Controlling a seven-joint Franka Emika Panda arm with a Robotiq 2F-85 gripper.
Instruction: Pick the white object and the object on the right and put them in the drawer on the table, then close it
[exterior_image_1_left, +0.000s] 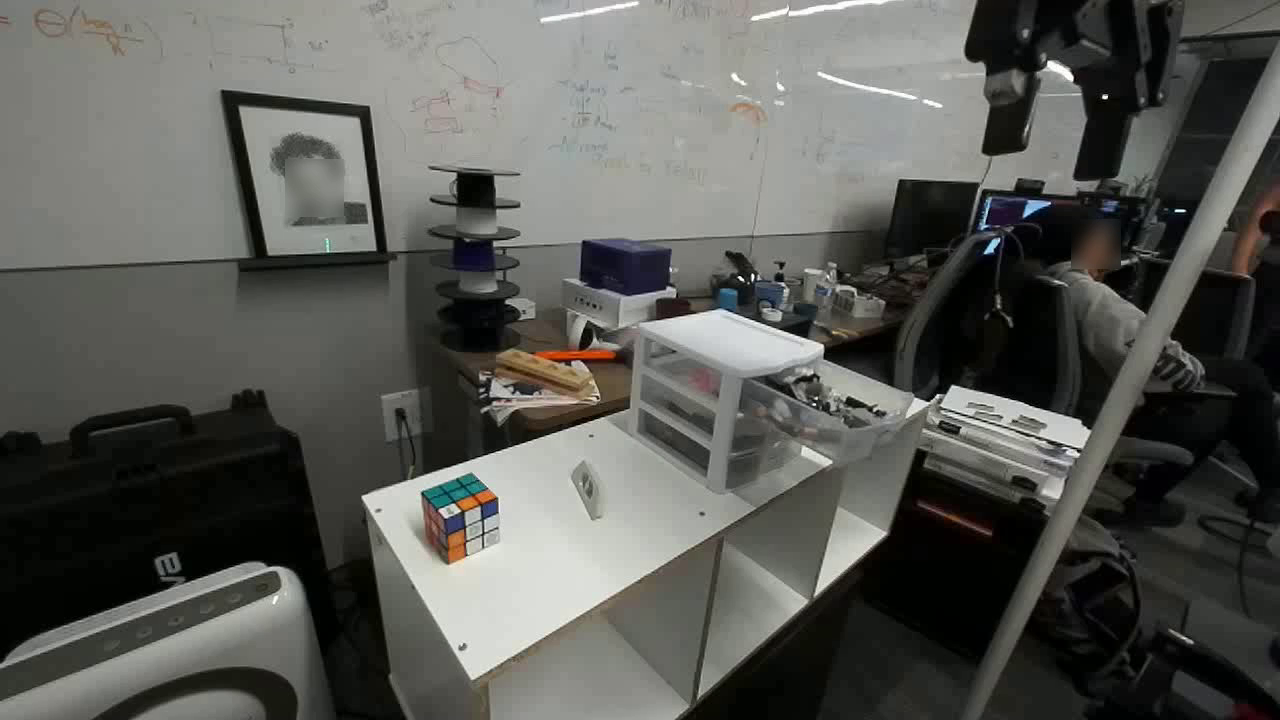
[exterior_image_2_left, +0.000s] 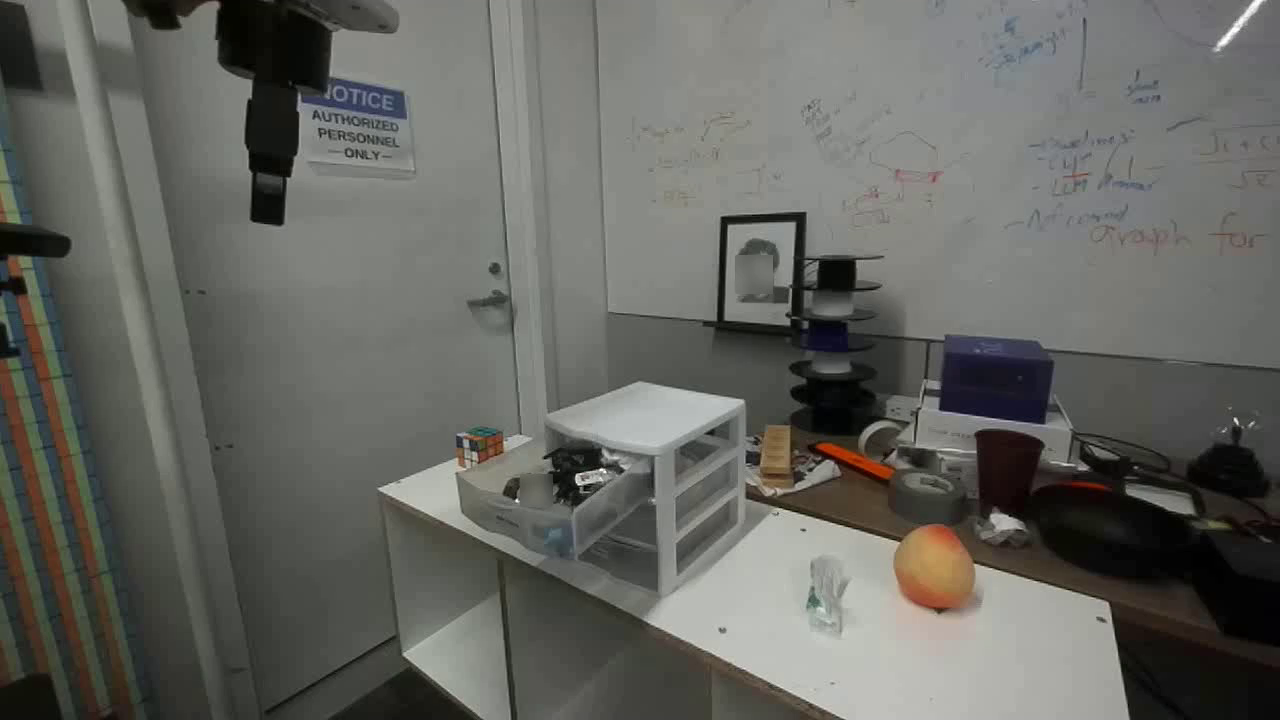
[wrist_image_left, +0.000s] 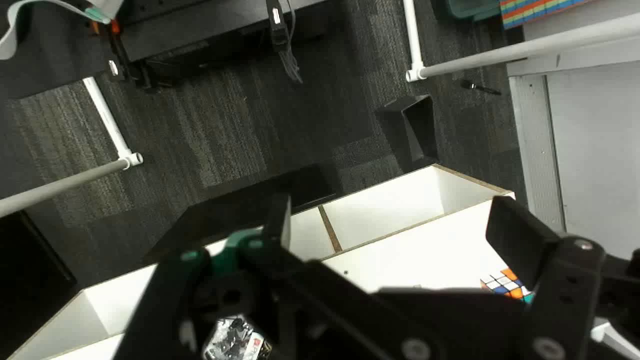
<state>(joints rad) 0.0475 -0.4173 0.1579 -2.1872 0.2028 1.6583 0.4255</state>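
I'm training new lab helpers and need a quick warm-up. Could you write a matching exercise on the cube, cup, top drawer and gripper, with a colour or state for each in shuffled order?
Column one
1. Cube
2. Top drawer
3. Gripper
4. Cup

Column two
A. Jaws apart, nothing held
B. Dark red
C. Squares of several colours
D. Pulled out, with things inside

Right pairs: 1-C; 2-D; 3-A; 4-B

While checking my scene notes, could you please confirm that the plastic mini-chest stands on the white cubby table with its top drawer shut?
Not quite: the top drawer is open, as both exterior views show; the plastic mini-chest does stand on the white cubby table.
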